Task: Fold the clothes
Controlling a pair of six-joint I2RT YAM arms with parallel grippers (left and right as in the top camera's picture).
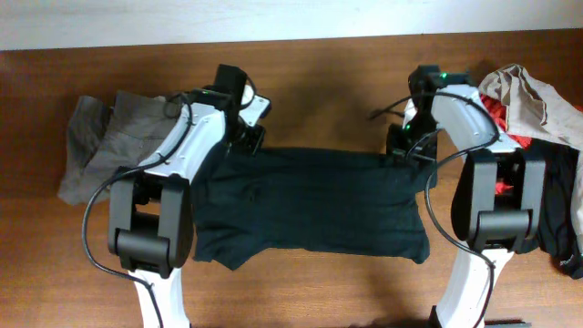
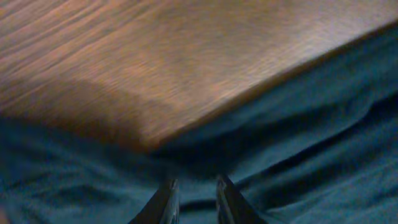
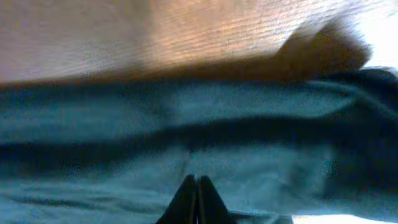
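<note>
Black T-shirt [image 1: 310,205] lies spread flat across the middle of the table [image 1: 319,82], long side running left to right, with some bunching along its near edge.

Left end effector [image 2: 196,200] is down at the shirt's far left corner. From the left wrist, the fingers stand a narrow gap apart over dark cloth, right at the hem where bare wood begins. I cannot tell whether any fabric is caught between them.

Right end effector [image 3: 196,190] is at the shirt's far right corner. The fingers are pressed together with no gap showing, and a small crease of cloth runs up from the tips, so a thin pinch of shirt is held. In the overhead view that corner is drawn up toward the end effector.

Other garments sit off to the sides, apart from the shirt:
- grey trousers [image 1: 100,146], crumpled at the left end of the table, behind the left arm
- a heap at the right end: beige piece [image 1: 533,96] on top, red piece [image 1: 496,117] under it, black piece [image 1: 567,214] nearer the front, partly hidden by the right arm
</note>
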